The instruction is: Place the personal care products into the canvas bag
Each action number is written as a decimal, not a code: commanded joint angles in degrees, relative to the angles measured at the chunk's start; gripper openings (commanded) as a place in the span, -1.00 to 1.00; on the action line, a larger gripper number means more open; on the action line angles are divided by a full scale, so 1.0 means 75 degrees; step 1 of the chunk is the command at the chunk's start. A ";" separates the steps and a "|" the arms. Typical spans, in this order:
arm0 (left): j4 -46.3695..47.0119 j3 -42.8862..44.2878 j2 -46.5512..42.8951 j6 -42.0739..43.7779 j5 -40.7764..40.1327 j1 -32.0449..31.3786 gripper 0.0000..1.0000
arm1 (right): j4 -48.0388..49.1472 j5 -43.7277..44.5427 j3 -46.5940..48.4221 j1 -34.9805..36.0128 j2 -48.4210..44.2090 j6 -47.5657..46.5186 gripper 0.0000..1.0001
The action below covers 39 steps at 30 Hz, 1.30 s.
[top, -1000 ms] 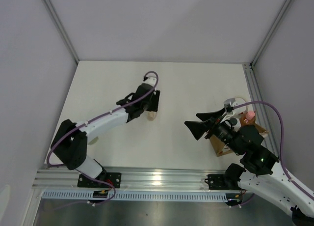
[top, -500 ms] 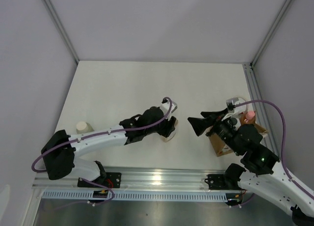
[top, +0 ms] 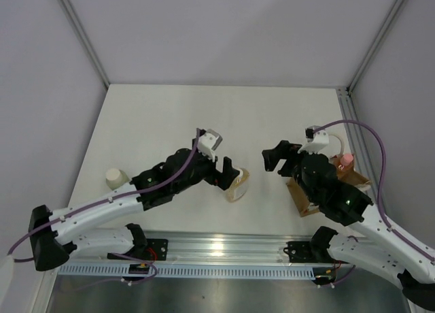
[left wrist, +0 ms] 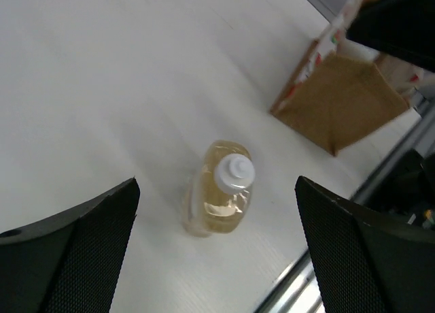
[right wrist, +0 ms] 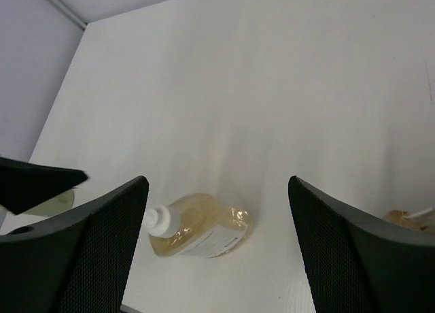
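The bottle [left wrist: 221, 190] is glossy see-through amber plastic with a smooth white cap [left wrist: 234, 171], the bag [left wrist: 336, 105] matt brown cloth, the table [top: 170, 116] smooth matt white, the fingers [left wrist: 75, 252] matt black with fine dotted grain, the rail [top: 224, 248] shiny metal.

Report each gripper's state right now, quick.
Left gripper: open, holding nothing; the amber bottle stands on the table below it.
Right gripper: open, holding nothing.

one amber bottle [top: 236, 184], one pink-capped bottle [top: 345, 161], one pale-green cylinder [top: 115, 177], one canvas bag [left wrist: 338, 102]
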 commanded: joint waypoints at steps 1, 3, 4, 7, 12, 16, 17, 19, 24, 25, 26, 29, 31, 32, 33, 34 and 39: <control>-0.0662 0.0041 -0.0893 -0.0454 -0.1854 -0.0017 0.99 | -0.0527 0.0930 0.0314 0.0051 0.0235 0.1303 0.75; -0.0582 -0.0355 -0.1407 -0.0220 -0.3186 -0.0017 0.99 | -0.0504 0.0942 0.0372 0.0098 0.0608 0.1458 0.76; -0.0523 -0.0475 -0.1573 -0.0034 -0.3496 -0.0017 0.99 | -0.0388 0.0733 0.0407 0.0133 0.0761 0.1389 0.77; -0.0116 -0.1095 -0.2146 -0.0044 -0.3793 -0.0028 0.99 | 0.0385 -0.0959 0.0525 0.0274 0.1323 -0.0598 0.79; -0.0276 -0.1355 -0.2699 0.0051 -0.4715 -0.0040 0.99 | -0.0782 0.0048 0.1625 0.0274 0.1911 -0.0374 0.77; -0.0101 -0.1763 -0.3331 0.0039 -0.5139 -0.0075 0.99 | -0.0701 0.1041 0.1217 0.0414 0.1899 0.1325 0.70; -0.0101 -0.1823 -0.3599 0.0015 -0.5360 -0.0064 0.99 | -0.0865 0.1325 0.1182 0.0484 0.1993 0.1759 0.70; -0.0101 -0.1940 -0.3859 -0.0032 -0.5619 -0.0075 0.99 | -0.0984 0.1725 0.1053 0.0730 0.2215 0.2650 0.71; 0.0051 -0.2233 -0.4620 0.0015 -0.5936 -0.0192 0.99 | -0.0658 0.1865 0.1286 0.1280 0.3258 0.3381 0.72; 0.0052 -0.2257 -0.4680 0.0027 -0.6018 -0.0227 0.99 | -0.0645 0.2088 0.1368 0.1607 0.3364 0.3485 0.71; 0.0063 -0.2303 -0.4727 0.0038 -0.6100 -0.0262 0.99 | -0.0714 0.2345 0.1589 0.1784 0.3446 0.3613 0.71; 0.0098 -0.2327 -0.4844 0.0085 -0.6195 -0.0333 0.99 | -0.1765 0.3412 0.2081 0.2300 0.3774 0.4643 0.72; 0.0110 -0.2304 -0.4867 0.0097 -0.6229 -0.0345 0.99 | -0.2143 0.3683 0.2235 0.2418 0.4090 0.5171 0.73; 0.0110 -0.2304 -0.4879 0.0097 -0.6288 -0.0356 0.99 | -0.2249 0.3695 0.2294 0.2488 0.4207 0.5521 0.73; 0.0110 -0.2315 -0.4868 0.0097 -0.6323 -0.0368 0.98 | -0.2528 0.3637 0.2422 0.2489 0.4336 0.5699 0.73; 0.0122 -0.2316 -0.4879 0.0097 -0.6381 -0.0380 0.99 | -0.2705 0.3625 0.2528 0.2489 0.4650 0.5886 0.73; 0.0134 -0.2362 -0.4938 0.0109 -0.6488 -0.0392 0.98 | -0.3748 0.3415 0.3137 0.2512 0.5660 0.6765 0.73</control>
